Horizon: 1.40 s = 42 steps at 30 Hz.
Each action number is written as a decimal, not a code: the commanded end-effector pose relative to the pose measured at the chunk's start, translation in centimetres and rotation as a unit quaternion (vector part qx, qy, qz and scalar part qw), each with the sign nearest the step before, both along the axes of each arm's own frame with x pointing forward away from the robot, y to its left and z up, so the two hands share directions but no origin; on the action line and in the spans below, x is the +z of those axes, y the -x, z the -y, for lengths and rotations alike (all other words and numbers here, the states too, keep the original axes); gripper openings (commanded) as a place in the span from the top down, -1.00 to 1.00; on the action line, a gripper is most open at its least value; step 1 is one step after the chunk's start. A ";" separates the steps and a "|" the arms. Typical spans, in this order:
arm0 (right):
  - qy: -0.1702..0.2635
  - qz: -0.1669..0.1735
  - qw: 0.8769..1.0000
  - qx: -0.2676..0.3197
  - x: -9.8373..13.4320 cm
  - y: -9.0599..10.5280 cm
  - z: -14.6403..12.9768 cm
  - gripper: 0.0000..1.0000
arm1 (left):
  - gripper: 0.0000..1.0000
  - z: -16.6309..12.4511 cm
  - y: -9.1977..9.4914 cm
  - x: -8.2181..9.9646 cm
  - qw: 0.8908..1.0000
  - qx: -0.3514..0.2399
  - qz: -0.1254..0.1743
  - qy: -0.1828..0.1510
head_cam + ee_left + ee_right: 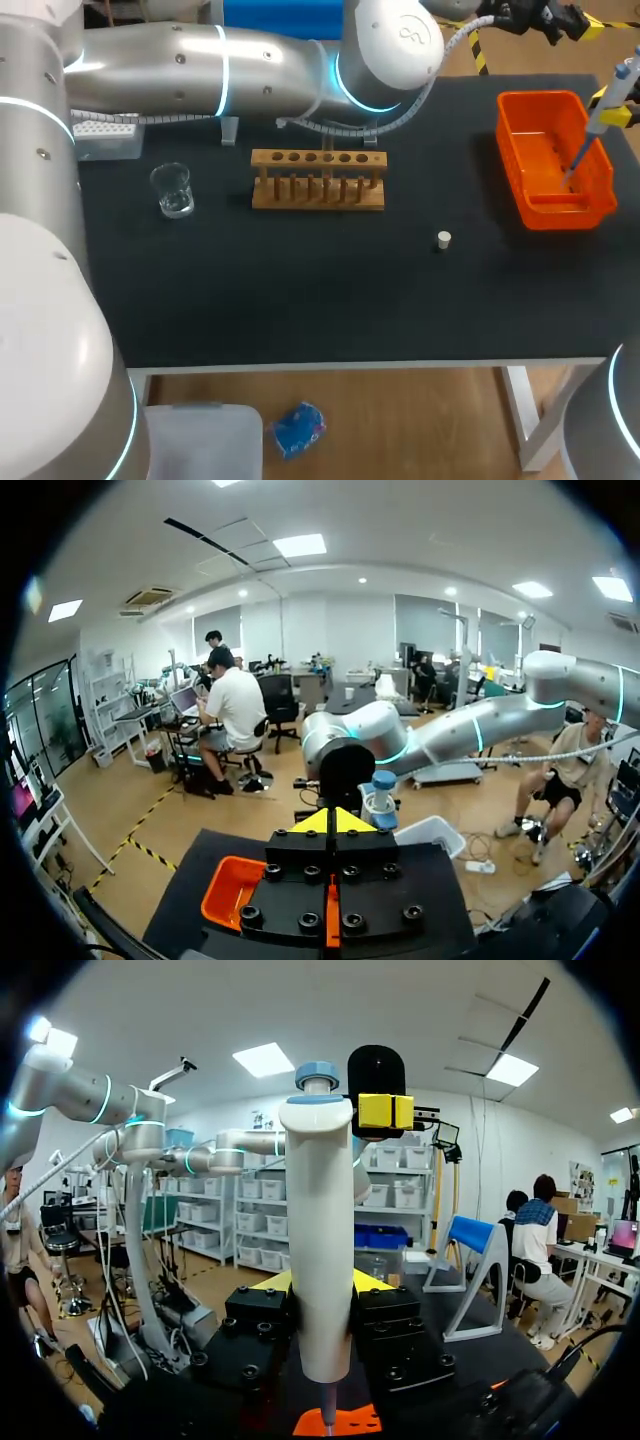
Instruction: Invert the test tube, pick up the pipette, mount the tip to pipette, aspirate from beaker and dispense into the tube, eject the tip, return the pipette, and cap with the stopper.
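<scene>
Found pipette point(317, 1210) upright in right claw point(320, 1282), gripped from both sides by the yellow fingertips, blue-capped head above them and thin shaft below. Sighted the shaft's lower end inside the orange bin point(520, 120) at the far right of the counter point(300, 300); could not tell whether touching the bin's floor. Logged left claw point(330, 822) drawn narrow, yellow tips meeting with nothing between, hanging high with the same bin below it. Marked stopper point(444, 239) alone on the counter, between rack point(318, 196) and bin. Noted beaker point(173, 190) left of rack, tip box point(100, 136) behind beaker, all well apart from both claws.
</scene>
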State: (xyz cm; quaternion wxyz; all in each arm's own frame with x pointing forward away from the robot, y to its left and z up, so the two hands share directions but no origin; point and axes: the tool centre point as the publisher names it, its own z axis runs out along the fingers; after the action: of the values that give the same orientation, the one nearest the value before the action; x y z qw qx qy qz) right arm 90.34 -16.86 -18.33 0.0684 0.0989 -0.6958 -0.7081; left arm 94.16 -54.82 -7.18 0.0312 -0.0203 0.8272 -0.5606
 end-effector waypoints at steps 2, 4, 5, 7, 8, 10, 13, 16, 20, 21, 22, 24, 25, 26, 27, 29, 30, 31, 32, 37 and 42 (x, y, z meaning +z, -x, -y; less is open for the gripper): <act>0.000 0.001 1.000 0.003 -0.1 -0.2 0.2 1.00 | 1.00 0.1 -0.2 0.0 1.000 -0.002 -0.001 0.001; 0.000 0.001 1.000 0.003 -0.1 -0.2 0.2 1.00 | 1.00 0.1 -0.2 0.0 1.000 -0.002 -0.001 0.001; 0.000 0.001 1.000 0.003 -0.1 -0.2 0.2 1.00 | 1.00 0.1 -0.2 0.0 1.000 -0.002 -0.001 0.001; 0.000 0.001 1.000 0.003 -0.1 -0.2 0.2 1.00 | 1.00 0.1 -0.2 0.0 1.000 -0.002 -0.001 0.001; 0.000 0.001 1.000 0.003 -0.1 -0.2 0.2 1.00 | 1.00 0.2 -0.1 -0.1 1.000 -0.002 -0.002 -0.001; 0.000 0.001 1.000 0.003 -0.1 -0.2 0.2 1.00 | 1.00 0.7 0.2 -0.4 1.000 -0.003 -0.002 -0.001; 0.000 0.001 1.000 0.003 -0.1 -0.2 0.2 1.00 | 1.00 0.9 0.6 -0.6 1.000 -0.001 -0.002 0.005; 0.000 0.001 1.000 0.003 -0.1 -0.2 0.2 1.00 | 1.00 1.1 1.0 -0.7 1.000 0.001 -0.001 0.009; 0.000 0.001 1.000 0.003 -0.1 -0.2 0.2 1.00 | 1.00 1.5 1.4 -0.8 1.000 0.000 -0.001 0.016; 0.000 0.001 1.000 0.003 -0.1 -0.2 0.2 1.00 | 1.00 1.6 1.5 -0.8 1.000 -0.001 0.000 0.019; 0.000 0.001 1.000 0.003 -0.1 -0.2 0.2 1.00 | 1.00 1.7 1.5 -0.8 1.000 -0.001 0.001 0.022; 0.000 0.001 1.000 0.003 -0.1 -0.2 0.2 1.00 | 1.00 1.9 1.7 -0.7 1.000 -0.002 0.003 0.024; 0.000 0.001 1.000 0.003 -0.1 -0.2 0.2 1.00 | 1.00 2.1 1.7 -0.6 1.000 -0.003 0.004 0.025; 0.000 0.001 1.000 0.003 -0.1 -0.2 0.2 1.00 | 1.00 2.2 1.8 -0.6 1.000 -0.004 0.004 0.026; 0.000 0.001 1.000 0.003 -0.1 -0.2 0.2 1.00 | 1.00 2.3 1.9 -0.6 1.000 -0.005 0.006 0.029; 0.000 0.001 1.000 0.003 -0.1 -0.2 0.2 1.00 | 1.00 2.5 2.0 -0.8 0.999 -0.007 0.005 0.031; 0.000 0.001 1.000 0.003 -0.1 -0.2 0.2 1.00 | 1.00 2.6 2.0 -0.8 0.999 -0.008 0.006 0.033; 0.000 0.001 1.000 0.003 -0.1 -0.2 0.2 1.00 | 1.00 2.7 2.1 -0.9 0.999 -0.009 0.005 0.034; 0.000 0.001 1.000 0.003 -0.1 -0.2 0.2 1.00 | 1.00 2.8 2.2 -0.9 0.999 -0.011 0.007 0.036; 0.000 0.001 1.000 0.003 -0.1 -0.2 0.2 1.00 | 1.00 2.8 2.6 -1.2 0.999 -0.009 0.004 0.043; 0.000 0.001 1.000 0.003 -0.1 -0.2 0.2 1.00 | 1.00 2.8 3.0 -1.4 0.998 0.000 0.003 0.059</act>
State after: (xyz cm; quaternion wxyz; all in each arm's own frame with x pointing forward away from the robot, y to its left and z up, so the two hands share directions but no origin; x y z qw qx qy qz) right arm 90.34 -16.87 -18.34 0.0684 0.0989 -0.6958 -0.7081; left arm 91.47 -57.67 -7.98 0.0299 -0.0207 0.8113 -0.5834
